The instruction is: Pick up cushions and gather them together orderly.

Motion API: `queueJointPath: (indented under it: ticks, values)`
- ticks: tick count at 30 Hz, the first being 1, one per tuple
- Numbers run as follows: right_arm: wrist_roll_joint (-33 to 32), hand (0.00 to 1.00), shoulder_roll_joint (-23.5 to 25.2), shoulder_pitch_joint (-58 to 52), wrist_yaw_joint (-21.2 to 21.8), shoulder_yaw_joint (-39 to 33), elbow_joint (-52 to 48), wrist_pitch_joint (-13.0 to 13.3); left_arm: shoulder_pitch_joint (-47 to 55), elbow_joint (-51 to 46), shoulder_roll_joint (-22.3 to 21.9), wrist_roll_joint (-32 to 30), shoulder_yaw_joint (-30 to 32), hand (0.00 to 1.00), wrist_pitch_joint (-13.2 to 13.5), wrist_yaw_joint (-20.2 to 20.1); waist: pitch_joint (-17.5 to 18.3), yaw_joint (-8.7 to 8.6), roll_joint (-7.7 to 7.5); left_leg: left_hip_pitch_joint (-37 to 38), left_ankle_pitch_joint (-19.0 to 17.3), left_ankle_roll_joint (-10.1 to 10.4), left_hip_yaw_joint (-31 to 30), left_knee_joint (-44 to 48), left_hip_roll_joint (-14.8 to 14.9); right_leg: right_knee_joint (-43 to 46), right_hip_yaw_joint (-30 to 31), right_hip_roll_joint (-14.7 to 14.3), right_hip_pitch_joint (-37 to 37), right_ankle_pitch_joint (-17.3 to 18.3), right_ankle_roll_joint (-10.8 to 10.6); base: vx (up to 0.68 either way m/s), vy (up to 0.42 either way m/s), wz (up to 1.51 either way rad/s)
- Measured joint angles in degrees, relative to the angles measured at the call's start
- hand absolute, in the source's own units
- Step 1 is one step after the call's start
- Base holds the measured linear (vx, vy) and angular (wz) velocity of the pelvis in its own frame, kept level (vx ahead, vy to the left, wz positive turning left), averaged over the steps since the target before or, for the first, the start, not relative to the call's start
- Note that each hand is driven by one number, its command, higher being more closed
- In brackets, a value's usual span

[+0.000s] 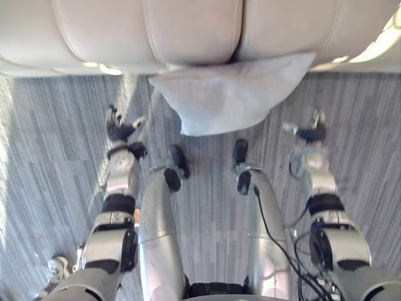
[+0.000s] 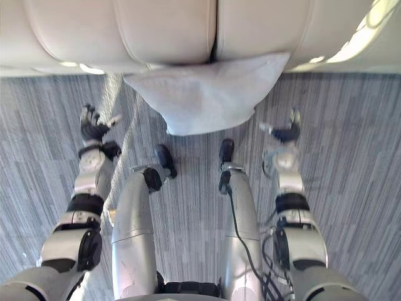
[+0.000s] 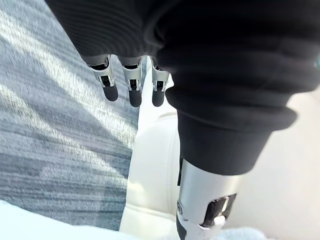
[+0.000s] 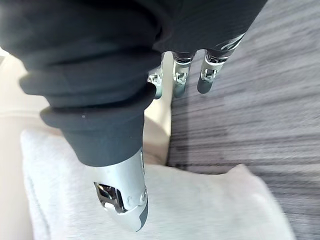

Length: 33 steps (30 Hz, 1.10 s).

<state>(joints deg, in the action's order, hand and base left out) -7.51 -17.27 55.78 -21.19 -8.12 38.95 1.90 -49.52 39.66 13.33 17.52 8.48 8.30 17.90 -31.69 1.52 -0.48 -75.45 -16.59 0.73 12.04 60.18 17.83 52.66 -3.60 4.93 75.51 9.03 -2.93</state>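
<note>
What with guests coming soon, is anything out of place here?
Yes: the pale grey fabric cushion lies crooked on the grey striped carpet, its far edge against the cream leather sofa rather than on the seat.

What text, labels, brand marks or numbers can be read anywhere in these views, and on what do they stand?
No text can be read anywhere.
The pale grey cushion is plain fabric, the cream sofa is plain upholstery, and the grey striped carpet has no marking.
The dark ribbed covers of the left hand and the right hand show no print.
</note>
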Motion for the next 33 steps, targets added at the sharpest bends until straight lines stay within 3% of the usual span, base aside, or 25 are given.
queueJointPath:
  ticks: [2, 3, 9, 15, 18, 25, 26, 27, 31, 33]
  values:
    - [-1.1, 0.0, 0.8, 4.2, -1.3, 1.7, -1.3, 0.2, -4.0, -0.7, -1.4, 0.6, -2.5, 0.0, 0.4, 0.4, 0.0, 0.11, 0.01, -2.9, 0.0, -0.2, -0.4, 1.5, 0.2, 1.4, 0.0, 0.0, 2.9, 0.0, 0.0, -0.08, -0.014, -0.03]
    - [-1.4, 1.0, 1.9, 5.6, -2.6, 2.1, -1.5, 0.2, -5.5, -1.2, -2.6, 0.9, -4.0, 1.0, 1.0, 1.1, 0.0, 0.15, 0.01, -4.2, -0.1, -0.4, -0.6, 2.1, 0.3, 2.1, 0.0, 0.0, 4.2, 0.0, 0.0, -0.07, -0.004, 0.0]
    - [-1.4, 1.0, 4.9, 7.5, -6.3, 1.9, -1.6, 0.4, -8.2, -2.8, -7.8, 2.2, -7.9, 1.0, 1.0, 5.3, 0.0, -0.56, 0.07, -6.0, 0.3, -1.1, -0.9, 2.5, 0.1, 3.1, -0.3, 0.3, 5.9, -0.1, 0.2, -0.06, 0.024, 0.02]
    - [-1.5, 1.0, 4.8, 6.4, -6.4, 2.0, -2.6, 0.4, -7.6, -3.5, -8.1, 2.3, -8.2, 1.0, 1.0, 7.4, 0.1, -0.6, 0.13, -4.5, 1.1, -0.7, -1.0, 1.8, 0.0, 3.3, -0.4, 0.4, 4.7, -0.1, 0.2, -0.04, 0.019, 0.05]
    - [-1.5, 1.0, 6.3, 1.6, -6.4, 3.0, -7.5, 0.4, -4.1, -8.8, -8.2, 2.2, -8.9, 1.0, 1.0, 8.0, 0.3, -0.59, 0.49, -0.6, 1.5, -0.3, -1.1, 0.3, -0.2, 1.8, -0.8, 0.3, 0.7, -0.3, 0.5, -0.07, 0.005, 0.07]
    - [-1.2, 1.0, 11.1, -18.5, -5.9, 7.1, -24.4, 2.6, 9.7, -23.9, -8.2, -0.1, -12.8, 1.0, 1.1, 8.7, 1.4, -0.64, 0.63, 19.1, 2.0, 0.8, -0.3, -8.9, -1.2, -7.9, -2.5, 0.1, -19.7, -0.6, 1.7, -0.02, -0.029, 0.11]
    - [-0.8, 1.0, 12.3, -24.9, -5.9, 8.3, -27.2, 3.6, 15.3, -26.9, -8.5, -1.1, -15.0, 1.0, 1.6, 8.7, 6.4, -0.69, 0.65, 21.4, 2.0, 0.9, -0.2, -11.1, -1.9, -10.0, -2.9, 0.3, -22.1, -0.5, 1.7, 0.12, -0.036, 0.16]
    - [-0.8, 1.0, 12.4, -28.4, -5.7, 9.3, -29.7, 3.9, 18.3, -29.2, -8.6, -1.5, -15.7, 1.0, 1.6, 8.6, 8.2, -0.64, 0.73, 23.4, 2.3, 1.3, 0.0, -12.1, -2.0, -11.1, -3.0, 0.4, -24.2, -0.5, 1.7, 0.15, -0.022, 0.12]
    - [2.1, 1.0, 12.5, -39.6, -3.0, 13.0, -40.9, 4.3, 28.5, -36.7, -8.7, -2.6, -16.0, 1.0, 2.4, 8.3, 8.8, -0.73, 0.71, 37.4, 2.0, 1.8, 1.5, -17.6, -3.2, -16.5, -4.2, 1.1, -38.0, -0.3, 1.4, 0.17, 0.026, 0.08]
    - [3.7, 1.0, 12.5, -46.3, -0.5, 15.1, -45.9, 5.5, 36.5, -40.6, -8.6, -3.0, -16.4, 1.0, 3.7, 7.4, 12.8, -0.67, 0.77, 43.3, 1.7, 2.3, 2.6, -21.4, -4.2, -20.4, -4.1, 1.3, -43.5, 0.0, 0.4, 0.14, 0.036, 0.0]
